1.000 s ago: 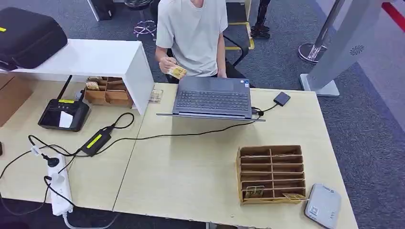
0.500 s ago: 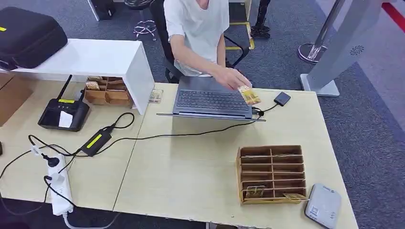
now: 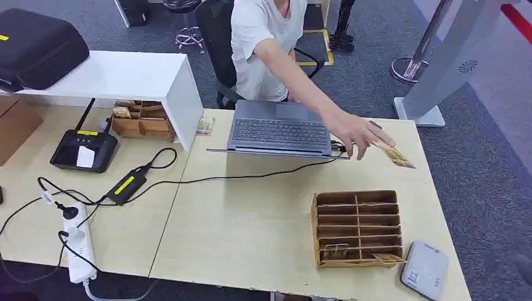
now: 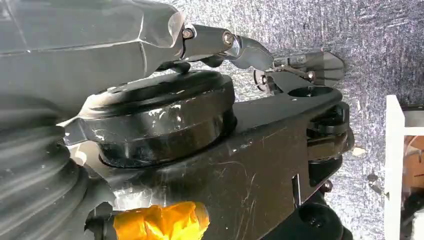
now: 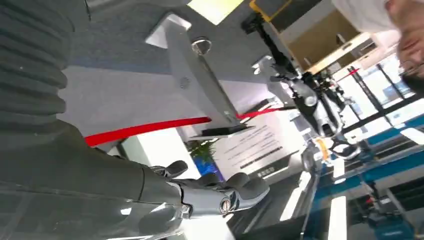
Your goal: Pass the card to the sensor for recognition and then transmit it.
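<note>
A person in a white shirt leans over the laptop [image 3: 279,128] and stretches a hand [image 3: 356,134] towards the right side of the table, holding a yellowish card [image 3: 398,157] just above the tabletop. A small black reader [image 3: 374,125] on a cable peeks out behind that hand. The grey-white sensor pad [image 3: 425,271] lies at the table's front right corner, beside a brown slotted card box [image 3: 357,229] with cards [image 3: 334,252] in its front slots. My left hand [image 4: 200,42] hangs over the carpet, holding nothing. My right hand [image 5: 200,195] holds nothing either, its fingers loosely extended.
A white shelf [image 3: 125,75] with a black case [image 3: 37,47] stands at the back left, a cardboard tray [image 3: 141,119] under it. A black terminal [image 3: 85,149], a power adapter [image 3: 127,184] and a power strip [image 3: 78,248] lie at the left. A grey gate post [image 3: 442,63] stands beyond the table's right end.
The person has carried the card from in front of their chest, over the laptop, out to the right side of the table. Nothing else on the table has moved.
</note>
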`<state>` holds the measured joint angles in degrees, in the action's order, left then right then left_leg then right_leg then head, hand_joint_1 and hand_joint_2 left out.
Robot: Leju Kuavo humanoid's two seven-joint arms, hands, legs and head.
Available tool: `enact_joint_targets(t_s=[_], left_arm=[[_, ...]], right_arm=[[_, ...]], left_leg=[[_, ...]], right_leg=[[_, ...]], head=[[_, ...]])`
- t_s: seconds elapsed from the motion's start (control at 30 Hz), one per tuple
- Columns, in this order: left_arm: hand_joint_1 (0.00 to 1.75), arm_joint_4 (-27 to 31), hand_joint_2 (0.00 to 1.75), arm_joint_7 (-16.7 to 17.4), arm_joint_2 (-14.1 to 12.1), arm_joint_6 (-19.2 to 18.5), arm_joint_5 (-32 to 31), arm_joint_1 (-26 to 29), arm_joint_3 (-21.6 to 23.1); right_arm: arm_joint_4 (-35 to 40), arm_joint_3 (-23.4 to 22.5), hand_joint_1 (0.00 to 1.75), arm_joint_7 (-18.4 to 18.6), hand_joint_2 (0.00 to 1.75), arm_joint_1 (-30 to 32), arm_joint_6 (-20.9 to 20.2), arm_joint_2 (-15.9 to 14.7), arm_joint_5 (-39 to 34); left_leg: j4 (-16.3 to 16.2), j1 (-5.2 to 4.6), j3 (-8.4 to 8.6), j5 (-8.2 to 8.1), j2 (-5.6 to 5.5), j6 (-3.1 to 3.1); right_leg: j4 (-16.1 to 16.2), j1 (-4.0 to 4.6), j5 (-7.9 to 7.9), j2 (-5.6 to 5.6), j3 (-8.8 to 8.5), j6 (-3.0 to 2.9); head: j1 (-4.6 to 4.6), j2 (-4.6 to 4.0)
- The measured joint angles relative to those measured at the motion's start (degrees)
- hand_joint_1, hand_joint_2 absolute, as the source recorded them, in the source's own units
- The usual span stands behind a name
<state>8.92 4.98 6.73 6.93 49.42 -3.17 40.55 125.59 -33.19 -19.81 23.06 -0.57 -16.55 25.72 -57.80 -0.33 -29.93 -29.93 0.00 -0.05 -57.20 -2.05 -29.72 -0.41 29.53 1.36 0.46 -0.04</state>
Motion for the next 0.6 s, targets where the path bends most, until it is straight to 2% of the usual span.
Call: enact_joint_targets(t_s=[0.1, 0.2, 0.47, 0.53, 0.57, 0.6], left_arm=[[0.00, 0.00, 1.75, -0.20, -0.11, 0.00, -0.46, -0.05, 0.72], [0.00, 0.00, 1.75, -0.98, -0.18, 0.13, -0.76, 0.01, 1.46], [0.00, 0.00, 1.75, -1.22, -0.18, 0.20, -0.89, 0.02, 1.59], [0.00, 0.00, 1.75, -1.64, -0.22, 0.28, -1.27, -0.01, 1.92], [0.00, 0.00, 1.75, -1.97, -0.22, 0.31, -1.38, 0.00, 2.45], [0.00, 0.00, 1.75, -1.97, -0.29, 0.37, -1.51, -0.03, 3.04]], right_arm=[[-0.76, 9.74, 0.00, 2.82, 1.75, -0.14, 7.84, -5.43, 2.06], [-1.79, 16.50, 0.00, 3.98, 1.75, -0.45, 10.39, -8.71, 3.06], [-2.12, 17.86, 0.00, 4.18, 1.75, -0.74, 10.91, -9.45, 3.20], [-2.73, 20.15, 0.00, 4.60, 1.75, -1.35, 12.02, -10.53, 3.50], [-3.28, 22.49, 0.00, 4.64, 1.75, -1.69, 12.32, -11.46, 3.74], [-5.25, 26.75, 0.00, 4.88, 1.75, -4.19, 12.59, -12.93, 4.18]], left_leg=[[-0.05, 0.00, 0.03, 0.00, 0.00, 0.00], [-0.06, 0.00, 0.01, 0.02, -0.05, 0.02], [-0.06, 0.00, 0.01, 0.01, -0.05, 0.02], [-0.06, 0.00, 0.02, 0.01, -0.03, 0.02], [-0.06, 0.00, 0.01, 0.01, -0.04, 0.02], [-0.06, 0.02, 0.00, 0.01, 0.01, 0.01]], right_leg=[[0.00, 0.02, 0.03, 0.00, 0.00, 0.01], [0.00, 0.02, 0.03, -0.06, 0.00, 0.01], [0.00, 0.03, 0.03, -0.05, 0.00, 0.01], [0.00, 0.07, 0.03, -0.03, 0.00, 0.01], [-0.01, 0.07, 0.03, -0.04, 0.01, 0.01], [-0.01, 0.10, 0.03, 0.02, 0.02, 0.00]], head=[[0.00, 0.00], [-0.02, 0.00], [0.00, 0.00], [0.00, 0.00], [-0.02, 0.00], [-0.02, 0.00]])
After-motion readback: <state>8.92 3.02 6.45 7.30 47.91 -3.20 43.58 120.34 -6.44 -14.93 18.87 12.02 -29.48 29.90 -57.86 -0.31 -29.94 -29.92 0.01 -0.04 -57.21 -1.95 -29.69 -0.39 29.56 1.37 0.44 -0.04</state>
